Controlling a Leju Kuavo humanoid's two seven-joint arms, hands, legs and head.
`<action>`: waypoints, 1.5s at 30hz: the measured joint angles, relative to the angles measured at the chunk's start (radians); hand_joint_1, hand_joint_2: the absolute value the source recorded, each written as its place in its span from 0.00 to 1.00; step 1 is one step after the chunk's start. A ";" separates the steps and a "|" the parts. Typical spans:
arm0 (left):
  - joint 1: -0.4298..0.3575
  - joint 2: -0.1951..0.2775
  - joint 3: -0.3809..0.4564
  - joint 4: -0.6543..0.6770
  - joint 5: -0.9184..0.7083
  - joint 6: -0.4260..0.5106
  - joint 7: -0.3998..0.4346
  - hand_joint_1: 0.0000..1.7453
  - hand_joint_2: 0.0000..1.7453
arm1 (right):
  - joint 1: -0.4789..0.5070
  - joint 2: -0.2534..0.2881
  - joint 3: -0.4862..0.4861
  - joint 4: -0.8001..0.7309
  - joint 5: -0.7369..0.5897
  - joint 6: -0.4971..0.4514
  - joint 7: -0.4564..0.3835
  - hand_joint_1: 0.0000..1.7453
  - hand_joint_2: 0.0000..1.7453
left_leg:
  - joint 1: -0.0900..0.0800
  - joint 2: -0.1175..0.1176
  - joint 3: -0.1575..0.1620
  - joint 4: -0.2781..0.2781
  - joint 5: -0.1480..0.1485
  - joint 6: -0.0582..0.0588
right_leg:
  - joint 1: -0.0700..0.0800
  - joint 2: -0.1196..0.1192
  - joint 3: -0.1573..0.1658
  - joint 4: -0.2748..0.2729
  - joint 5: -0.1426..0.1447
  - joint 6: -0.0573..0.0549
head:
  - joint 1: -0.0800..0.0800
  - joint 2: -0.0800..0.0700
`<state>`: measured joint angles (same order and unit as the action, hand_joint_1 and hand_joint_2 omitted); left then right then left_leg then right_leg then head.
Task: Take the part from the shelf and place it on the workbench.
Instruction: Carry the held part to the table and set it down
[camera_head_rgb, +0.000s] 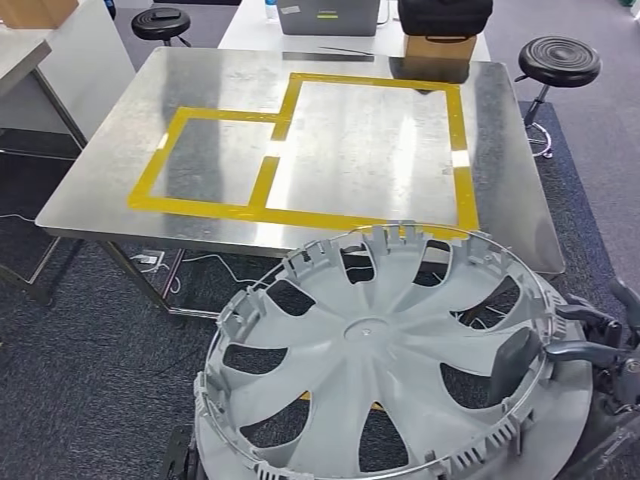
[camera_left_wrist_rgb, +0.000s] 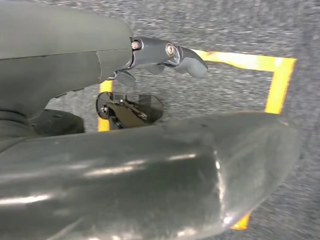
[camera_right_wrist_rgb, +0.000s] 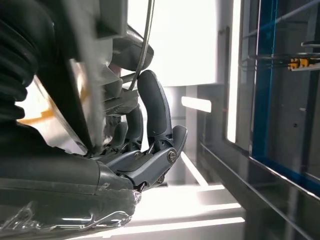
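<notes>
I've got the hubcap (camera_head_rgb: 377, 370) gripped at its rim in my right hand (camera_head_rgb: 596, 335), left hand (camera_left_wrist_rgb: 166, 55) open beneath, carrying toward the bench (camera_head_rgb: 113, 170); next, lower it inside the yellow tape (camera_head_rgb: 362, 215).

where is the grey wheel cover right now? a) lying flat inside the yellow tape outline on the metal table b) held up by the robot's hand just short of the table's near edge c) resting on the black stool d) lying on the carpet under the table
b: the wheel cover is gripped at its rim by the right hand, in front of the workbench, whose yellow tape outline holds nothing.
</notes>
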<state>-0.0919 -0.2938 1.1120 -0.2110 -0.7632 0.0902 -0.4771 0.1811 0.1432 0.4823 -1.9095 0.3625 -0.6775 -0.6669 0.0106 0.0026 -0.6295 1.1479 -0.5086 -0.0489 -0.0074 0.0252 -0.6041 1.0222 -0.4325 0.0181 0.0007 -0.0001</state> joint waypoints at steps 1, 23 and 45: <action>-0.001 -0.001 0.001 0.000 0.006 0.000 -0.014 0.00 1.00 | 0.003 0.005 -0.009 0.000 0.007 -0.001 -0.003 1.00 1.00 | 0.002 -0.003 0.027 -0.063 0.027 0.000 | 0.001 0.004 -0.001 0.004 -0.002 0.005 | -0.002 0.000; -0.003 -0.013 0.014 0.000 0.022 -0.086 -0.057 0.00 1.00 | 0.034 0.042 -0.088 0.000 0.099 -0.002 -0.031 1.00 1.00 | -0.002 0.000 0.046 -0.101 0.008 0.011 | 0.003 -0.019 0.003 0.004 -0.008 0.004 | 0.003 0.000; 0.005 -0.016 0.047 0.000 0.074 -0.219 -0.040 0.00 1.00 | 0.034 0.042 -0.089 0.000 0.087 -0.002 -0.031 1.00 1.00 | 0.001 0.001 0.076 -0.140 0.033 0.056 | 0.001 -0.018 -0.109 0.226 -0.069 0.045 | 0.013 0.000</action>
<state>-0.0873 -0.3098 1.1585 -0.2110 -0.6893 -0.1287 -0.5173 0.2153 0.1850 0.3937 -1.9099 0.4495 -0.6794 -0.6977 0.0114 0.0035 -0.5532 1.0082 -0.4751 0.0074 -0.0064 0.0070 -0.7135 1.2480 -0.5012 0.0634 0.0136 -0.0002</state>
